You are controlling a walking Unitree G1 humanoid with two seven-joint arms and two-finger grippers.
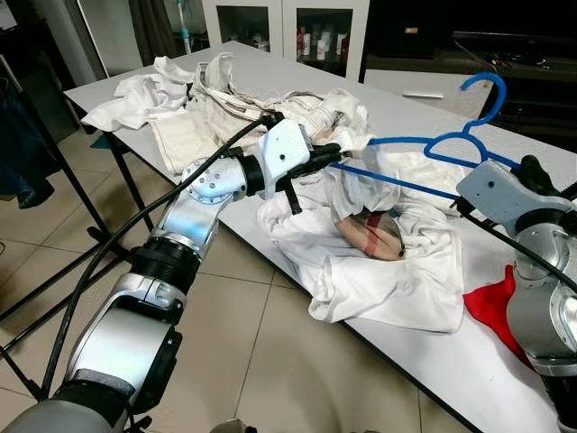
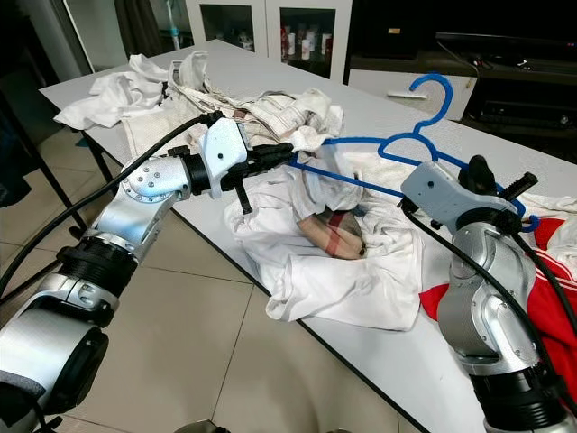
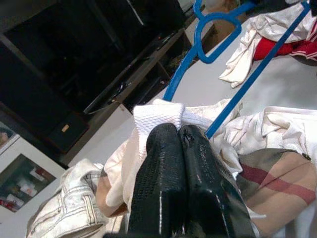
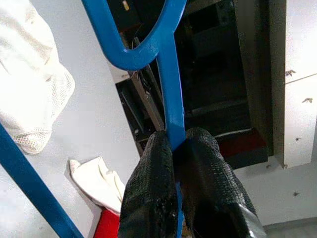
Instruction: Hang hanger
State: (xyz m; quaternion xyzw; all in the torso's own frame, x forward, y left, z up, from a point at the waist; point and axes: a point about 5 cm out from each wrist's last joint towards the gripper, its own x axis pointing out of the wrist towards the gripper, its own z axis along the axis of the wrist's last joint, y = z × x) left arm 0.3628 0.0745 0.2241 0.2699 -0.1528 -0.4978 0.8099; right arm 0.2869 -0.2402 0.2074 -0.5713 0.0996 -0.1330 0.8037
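R pincer [image 4: 176, 144] grips blue hanger [image 1: 451, 142]; L pincer [image 3: 181, 136] pinches white shirt [image 1: 379, 271].

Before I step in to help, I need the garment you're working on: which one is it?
On the white table, find the blue hanger held up by the right gripper. The white shirt draped under it, plaid lining showing, is pinched by the left gripper.

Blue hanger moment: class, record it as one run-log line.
left gripper: shut on white garment | right gripper: shut on blue hanger | hanger above table, not hung
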